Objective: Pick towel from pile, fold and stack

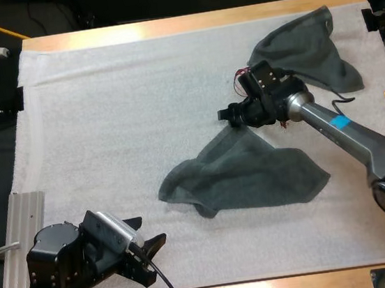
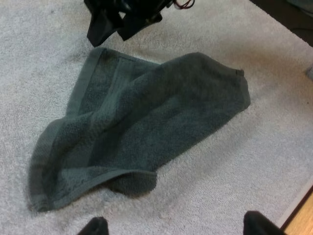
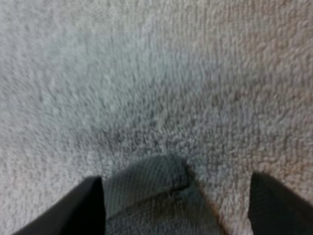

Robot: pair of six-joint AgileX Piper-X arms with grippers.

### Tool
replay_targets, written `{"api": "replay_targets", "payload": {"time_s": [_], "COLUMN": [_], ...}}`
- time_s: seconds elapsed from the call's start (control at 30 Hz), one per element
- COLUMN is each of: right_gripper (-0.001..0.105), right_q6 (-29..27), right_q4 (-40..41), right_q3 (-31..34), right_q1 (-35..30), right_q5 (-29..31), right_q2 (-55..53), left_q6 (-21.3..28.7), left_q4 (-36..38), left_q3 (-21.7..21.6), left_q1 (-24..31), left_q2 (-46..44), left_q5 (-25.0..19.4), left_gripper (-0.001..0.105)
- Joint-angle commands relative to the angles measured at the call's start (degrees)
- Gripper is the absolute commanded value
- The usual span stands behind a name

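A dark grey-green towel [image 1: 245, 172] lies loosely spread and partly folded over itself in the middle of the white mat [image 1: 104, 112]. My right gripper [image 1: 227, 118] is low at the towel's far corner. In the right wrist view its fingers stand apart, open, with that towel corner [image 3: 146, 183] lying between them on the mat. My left gripper [image 1: 146, 232] waits open near the mat's front edge, short of the towel [image 2: 142, 132], with nothing between its fingers [image 2: 95, 226]. The right gripper [image 2: 117, 22] shows at the towel's far corner. A second, crumpled towel [image 1: 307, 49] sits at the mat's far right.
The wooden table edge [image 1: 192, 23] runs along the far side and the front. A ribbed metal rail [image 1: 17, 236] lies off the mat's left front. Bare mat stretches across the left half.
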Motion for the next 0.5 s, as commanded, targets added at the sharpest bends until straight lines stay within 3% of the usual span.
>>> {"api": "replay_targets", "payload": {"time_s": [0.0,0.2,0.47], "right_gripper": [0.060,0.059,0.035], "right_q6": [-0.7,-0.7,-0.8], "right_q4": [0.1,1.0,1.9], "right_q3": [-1.0,-1.7,-1.8], "right_q1": [-0.1,-0.1,-0.1], "right_q5": [-0.6,-1.1,-2.0], "right_q2": [0.4,3.0,3.8], "left_q6": [-0.5,-0.5,-0.5], "left_q4": [-0.4,-0.4,-0.4], "left_q3": [0.2,0.2,0.2], "left_q1": [-0.4,-0.4,-0.4], "left_q2": [0.2,0.2,0.2], "left_q5": [0.3,0.3,0.3], "left_gripper": [0.056,0.056,0.056]}}
